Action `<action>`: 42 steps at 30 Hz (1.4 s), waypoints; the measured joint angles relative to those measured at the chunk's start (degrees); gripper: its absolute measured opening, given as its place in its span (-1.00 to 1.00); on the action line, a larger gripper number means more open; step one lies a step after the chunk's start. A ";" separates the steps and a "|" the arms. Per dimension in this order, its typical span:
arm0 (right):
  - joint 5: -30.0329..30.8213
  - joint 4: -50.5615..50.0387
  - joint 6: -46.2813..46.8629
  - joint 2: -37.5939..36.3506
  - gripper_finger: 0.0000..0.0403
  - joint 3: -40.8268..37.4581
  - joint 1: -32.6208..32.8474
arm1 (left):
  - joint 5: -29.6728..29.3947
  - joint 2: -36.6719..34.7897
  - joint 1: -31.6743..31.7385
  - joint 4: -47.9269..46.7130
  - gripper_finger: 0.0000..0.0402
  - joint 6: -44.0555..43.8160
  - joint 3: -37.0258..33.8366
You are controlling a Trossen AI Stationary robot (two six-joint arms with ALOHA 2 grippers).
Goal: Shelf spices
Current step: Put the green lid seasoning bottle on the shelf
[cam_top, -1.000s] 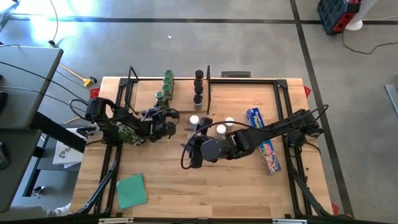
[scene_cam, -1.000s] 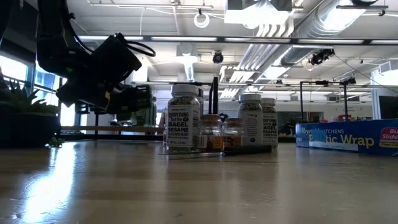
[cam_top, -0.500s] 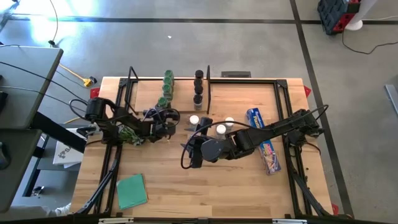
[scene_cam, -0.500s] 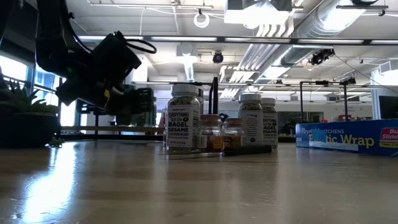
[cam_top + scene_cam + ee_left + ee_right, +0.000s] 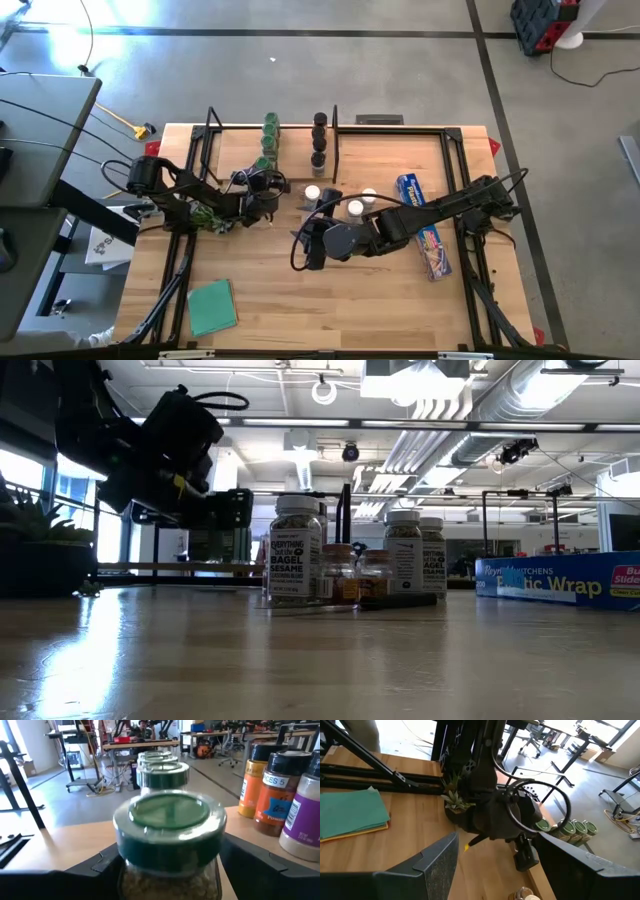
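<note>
- My left gripper (image 5: 263, 181) sat at the near end of the row of green-capped jars (image 5: 268, 133) on the shelf (image 5: 238, 150), its fingers spread on either side of the nearest green-capped jar (image 5: 169, 831), not clamping it.
- That jar stood upright, in line with three more green caps behind it.
- The black-capped jars (image 5: 319, 138) stood in a second row beside them, by the black upright rod (image 5: 334, 130).
- My right gripper (image 5: 309, 249) hung mid-table with its jaws wide and nothing between them.
- The white-capped jars (image 5: 354, 207) waited on the tabletop (image 5: 330, 300), near the blue wrap box (image 5: 424, 236).
</note>
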 joint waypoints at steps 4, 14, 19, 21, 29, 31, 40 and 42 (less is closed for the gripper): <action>0.00 -0.46 0.28 0.00 0.30 0.00 -0.01 | -0.26 -0.72 1.45 0.01 0.33 1.33 0.00; -0.01 -0.62 0.34 0.00 0.30 0.00 -0.01 | 1.44 -0.72 5.87 -0.26 0.33 1.25 -0.02; -0.44 -0.63 0.28 0.00 0.30 0.00 -0.01 | 1.50 -0.72 6.19 -0.18 0.33 1.25 -0.03; -0.46 -0.61 0.30 0.00 0.30 0.00 0.01 | 1.49 -0.72 6.19 0.14 0.33 1.55 -0.04; -0.46 -0.61 0.48 0.00 0.30 0.00 -0.01 | 1.49 -0.70 6.52 6.08 0.33 9.67 -0.07; -0.51 -0.61 1.32 0.00 0.30 0.00 0.01 | 1.53 -0.70 6.87 6.58 0.33 10.63 -0.07; -1.77 -0.61 1.86 0.00 0.30 0.00 -0.01 | 1.97 -0.70 7.94 7.12 0.33 10.76 -0.07; -1.77 -0.61 1.84 0.00 0.30 0.00 0.01 | 2.01 -0.70 7.46 7.10 0.33 10.80 -0.07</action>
